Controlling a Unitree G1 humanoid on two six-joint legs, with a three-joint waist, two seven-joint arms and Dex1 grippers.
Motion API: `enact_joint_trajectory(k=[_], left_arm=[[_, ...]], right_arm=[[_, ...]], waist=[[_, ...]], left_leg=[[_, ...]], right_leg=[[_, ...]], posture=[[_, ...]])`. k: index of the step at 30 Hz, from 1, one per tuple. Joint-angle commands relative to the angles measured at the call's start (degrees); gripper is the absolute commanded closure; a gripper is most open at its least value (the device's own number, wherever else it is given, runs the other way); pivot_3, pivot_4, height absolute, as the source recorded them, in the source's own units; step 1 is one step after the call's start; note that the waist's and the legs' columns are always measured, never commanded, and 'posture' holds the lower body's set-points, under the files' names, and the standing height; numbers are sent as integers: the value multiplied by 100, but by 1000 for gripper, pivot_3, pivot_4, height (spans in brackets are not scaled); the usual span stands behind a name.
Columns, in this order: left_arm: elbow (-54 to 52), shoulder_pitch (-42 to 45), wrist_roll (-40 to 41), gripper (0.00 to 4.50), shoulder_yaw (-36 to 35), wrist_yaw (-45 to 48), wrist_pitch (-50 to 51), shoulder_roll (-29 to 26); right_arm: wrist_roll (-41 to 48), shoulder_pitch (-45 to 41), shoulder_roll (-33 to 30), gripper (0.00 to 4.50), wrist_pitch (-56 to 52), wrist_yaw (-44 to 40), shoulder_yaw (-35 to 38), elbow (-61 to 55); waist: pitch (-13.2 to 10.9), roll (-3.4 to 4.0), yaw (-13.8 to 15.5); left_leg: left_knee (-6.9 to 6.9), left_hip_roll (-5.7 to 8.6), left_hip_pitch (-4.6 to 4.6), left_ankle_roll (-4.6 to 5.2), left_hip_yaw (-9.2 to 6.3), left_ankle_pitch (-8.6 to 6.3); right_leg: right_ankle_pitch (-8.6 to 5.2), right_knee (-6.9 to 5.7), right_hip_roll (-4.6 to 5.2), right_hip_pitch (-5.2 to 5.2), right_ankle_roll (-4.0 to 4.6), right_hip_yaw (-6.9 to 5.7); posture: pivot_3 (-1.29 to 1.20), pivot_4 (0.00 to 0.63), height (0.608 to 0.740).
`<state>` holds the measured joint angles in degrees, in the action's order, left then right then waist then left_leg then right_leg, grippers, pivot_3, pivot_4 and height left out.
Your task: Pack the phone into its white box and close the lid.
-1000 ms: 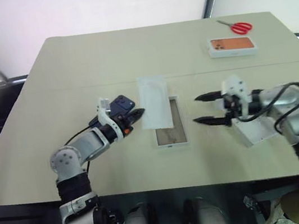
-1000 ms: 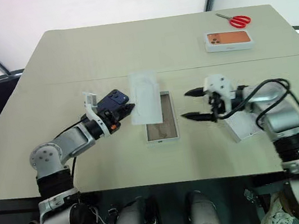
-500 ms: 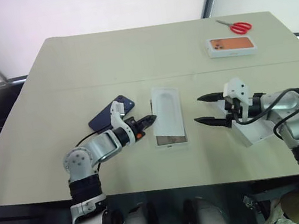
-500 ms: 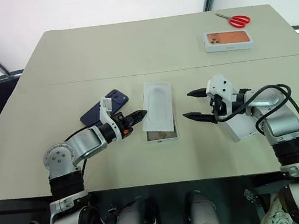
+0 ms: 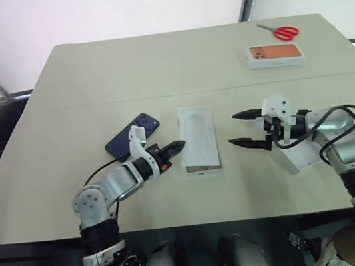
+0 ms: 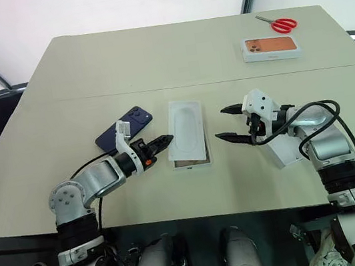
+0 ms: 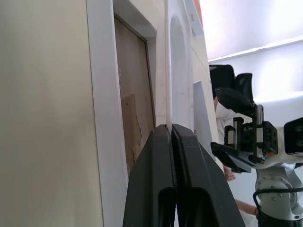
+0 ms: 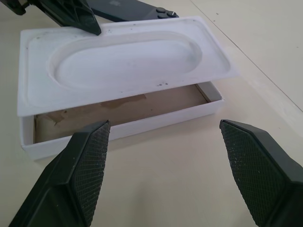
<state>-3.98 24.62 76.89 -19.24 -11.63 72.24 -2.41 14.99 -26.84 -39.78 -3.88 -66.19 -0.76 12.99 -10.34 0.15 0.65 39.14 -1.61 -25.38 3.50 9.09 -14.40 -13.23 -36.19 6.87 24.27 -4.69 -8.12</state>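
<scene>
On table (image 5: 88,79), phone (image 5: 132,134) beside white box (image 5: 202,167), not packed; insert (image 5: 198,134) covers it. Left gripper (image 5: 178,146) pinches insert, right gripper (image 5: 240,129) spread, lid (image 5: 300,154) waiting.

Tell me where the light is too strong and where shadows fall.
Eye views: the background behind the table is blown out white, the table evenly lit. Left wrist view: strong backlight, the right end effector a dark silhouette. Right wrist view: the insert shades the box floor.
</scene>
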Motion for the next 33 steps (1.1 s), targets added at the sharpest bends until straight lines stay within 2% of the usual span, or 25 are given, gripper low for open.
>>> enact_joint_trajectory(k=[1,6,7,9,10,13,15,16,23,25,28,31,33], left_arm=[[-174,-31,129,4500,168,47,-58,-50],[-223,-140,369,4500,198,-70,-166,-13],[-215,-152,385,4204,198,-99,-211,-14],[-223,-156,393,3570,237,-115,-273,-46],[-227,-157,403,3108,259,-125,-297,-61],[-255,-154,424,1620,302,-108,-370,-131],[-299,-135,455,456,266,-68,-506,-161],[-315,-117,453,41,257,-40,-547,-204],[-507,56,731,41,251,399,-745,-595],[-623,168,321,41,399,826,-788,-988],[-826,279,-543,0,733,1695,-1145,-1667],[-949,208,-1665,0,1134,2751,-1967,-2335],[-770,239,-1937,0,1072,3188,-2306,-2521]], right_arm=[[6,-100,28,640,151,8,49,-52],[5,-94,12,640,174,15,66,-55],[0,-91,8,607,184,18,63,-50],[-4,-80,10,597,193,20,56,-41],[-9,-76,13,597,200,23,52,-37],[-25,-93,32,597,216,34,35,-9],[-35,-121,49,597,222,42,23,11],[-35,-143,60,597,219,50,24,18],[151,-373,219,597,-53,158,95,-65],[136,-489,291,597,-331,214,-26,-207],[98,-562,447,1499,-563,311,-204,-535],[-297,-665,608,3002,-831,636,-545,-743],[-793,-688,590,4103,-804,778,-925,-780]], waist=[[0,0,3],[0,0,-1],[0,0,-1],[0,0,2],[0,0,3],[0,0,3],[0,0,2],[0,0,-2],[0,0,-3],[0,0,-6],[0,2,-24],[1,6,-49],[1,6,-39]], left_leg=[[0,0,0,0,0,0],[0,0,0,0,0,0],[0,0,0,0,0,0],[0,-1,0,0,0,0],[0,-1,0,0,0,0],[0,0,0,0,0,0],[0,0,0,0,0,0],[0,0,0,0,0,0],[0,-1,0,-1,0,0],[0,0,0,0,0,0],[-2,-1,0,-2,1,0],[-7,-1,0,-15,6,-7],[-11,-1,-1,-20,8,-10]], right_leg=[[0,0,0,0,0,0],[0,0,0,0,0,0],[0,0,0,0,0,0],[0,0,-1,0,0,0],[0,0,-1,0,0,0],[0,0,0,0,0,0],[0,0,0,0,0,0],[0,0,0,0,0,0],[0,0,-1,0,1,0],[0,0,-1,0,1,0],[0,-1,-4,3,1,-1],[0,-1,-4,8,1,-3],[-1,0,-4,12,2,-3]], posture=[[0,150,738],[0,150,738],[0,150,738],[0,150,738],[0,150,738],[0,150,738],[0,150,738],[0,150,738],[0,150,738],[0,150,738],[0,150,738],[0,150,738],[0,150,738]])
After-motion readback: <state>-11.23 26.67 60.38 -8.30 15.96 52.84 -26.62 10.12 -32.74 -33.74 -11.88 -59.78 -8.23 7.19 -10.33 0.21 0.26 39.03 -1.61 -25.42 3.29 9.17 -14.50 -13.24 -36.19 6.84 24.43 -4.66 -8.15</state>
